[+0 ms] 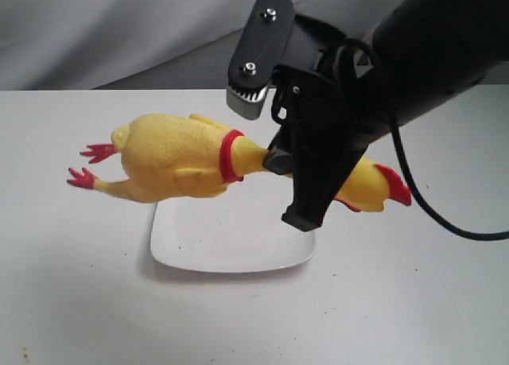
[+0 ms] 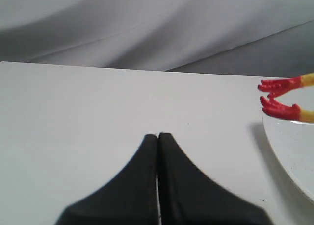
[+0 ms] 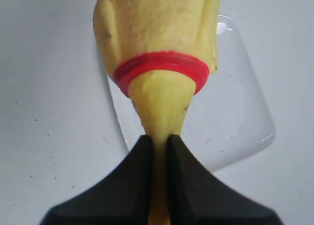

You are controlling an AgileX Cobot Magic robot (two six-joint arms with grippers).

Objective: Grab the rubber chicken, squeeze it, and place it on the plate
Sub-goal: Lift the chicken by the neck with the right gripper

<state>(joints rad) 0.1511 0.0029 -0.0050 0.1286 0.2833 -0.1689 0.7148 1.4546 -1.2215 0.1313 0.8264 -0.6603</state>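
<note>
The yellow rubber chicken (image 1: 179, 158) hangs level in the air above the white square plate (image 1: 231, 238), red feet to the left and red-combed head to the right. My right gripper (image 1: 278, 165) is shut on its thin neck just past the red collar ring. In the right wrist view the gripper (image 3: 159, 139) pinches the neck flat, with the chicken's body (image 3: 157, 24) and the plate (image 3: 230, 117) beyond it. My left gripper (image 2: 158, 136) is shut and empty over the bare table. The chicken's red feet (image 2: 279, 97) and the plate's rim (image 2: 289, 151) show at that view's edge.
The white table (image 1: 79, 285) carries the plate near its middle. A black cable (image 1: 445, 214) trails from the right arm to the right. A grey cloth backdrop (image 1: 119, 31) hangs behind the table's far edge.
</note>
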